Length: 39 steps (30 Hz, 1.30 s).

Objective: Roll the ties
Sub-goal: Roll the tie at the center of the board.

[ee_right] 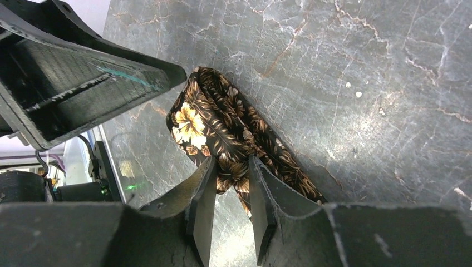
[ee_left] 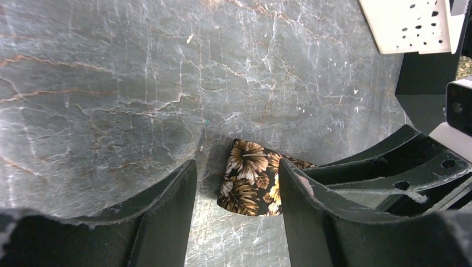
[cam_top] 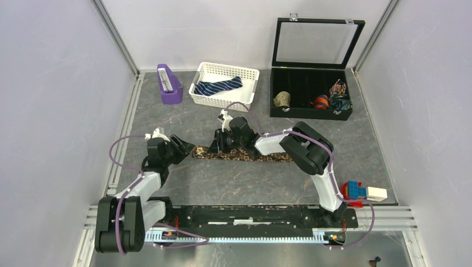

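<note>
"Lying where, that brown tie (cam_top: 245, 154)?"

"Flat on the table (cam_top: 222, 189), stretched sideways. The right gripper (ee_right: 232, 164) pinches it near its left end; the left gripper (ee_left: 236, 164) stands spread over that very end, fabric between its fingers (ee_left: 167, 211), ungripped."

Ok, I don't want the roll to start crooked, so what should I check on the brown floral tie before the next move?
1. The brown floral-print fabric tie lies straight on the grey marbled table: ok.
2. The right gripper pinches it near the end: ok.
3. The left gripper is open, the tie's tip between its fingers: ok.
4. First turn formed: cannot tell.
5. The navy striped tie is out of the way in the white lattice basket: ok.
</note>
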Each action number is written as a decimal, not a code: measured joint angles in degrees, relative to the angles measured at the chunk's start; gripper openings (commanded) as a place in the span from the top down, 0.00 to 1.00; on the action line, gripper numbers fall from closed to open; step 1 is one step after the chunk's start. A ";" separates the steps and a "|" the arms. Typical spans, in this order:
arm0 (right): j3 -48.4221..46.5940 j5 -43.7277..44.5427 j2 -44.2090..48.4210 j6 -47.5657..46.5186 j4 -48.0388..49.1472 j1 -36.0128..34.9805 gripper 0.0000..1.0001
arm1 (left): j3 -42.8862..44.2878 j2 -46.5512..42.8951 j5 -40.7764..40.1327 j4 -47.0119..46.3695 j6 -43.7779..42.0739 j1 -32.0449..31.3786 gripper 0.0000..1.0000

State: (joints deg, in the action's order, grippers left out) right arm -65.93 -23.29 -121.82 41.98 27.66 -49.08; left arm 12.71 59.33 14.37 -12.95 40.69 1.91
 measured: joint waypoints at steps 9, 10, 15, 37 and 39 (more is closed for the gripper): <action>-2.19 0.83 -0.28 -1.92 -2.64 0.02 0.74 | -0.55 6.05 2.95 -5.66 1.92 0.00 0.42; -2.34 0.96 -0.42 -2.05 -2.80 0.02 0.74 | -0.70 6.47 3.30 -6.23 1.92 0.00 0.43; -2.62 1.22 -1.27 -2.45 -3.21 0.07 0.75 | -0.96 6.84 4.11 -7.65 1.99 0.00 0.44; -2.64 1.33 -1.31 -2.84 -3.19 0.07 0.75 | -1.88 12.33 6.75 -14.93 3.74 -0.20 0.55; -2.64 1.33 -1.31 -2.84 -3.19 0.07 0.75 | -1.88 12.79 6.75 -15.63 4.11 -0.59 0.57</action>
State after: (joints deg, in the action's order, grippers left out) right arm -68.58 -21.96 -123.13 39.13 24.47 -49.01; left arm 10.83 72.12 21.12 -28.58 44.80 1.32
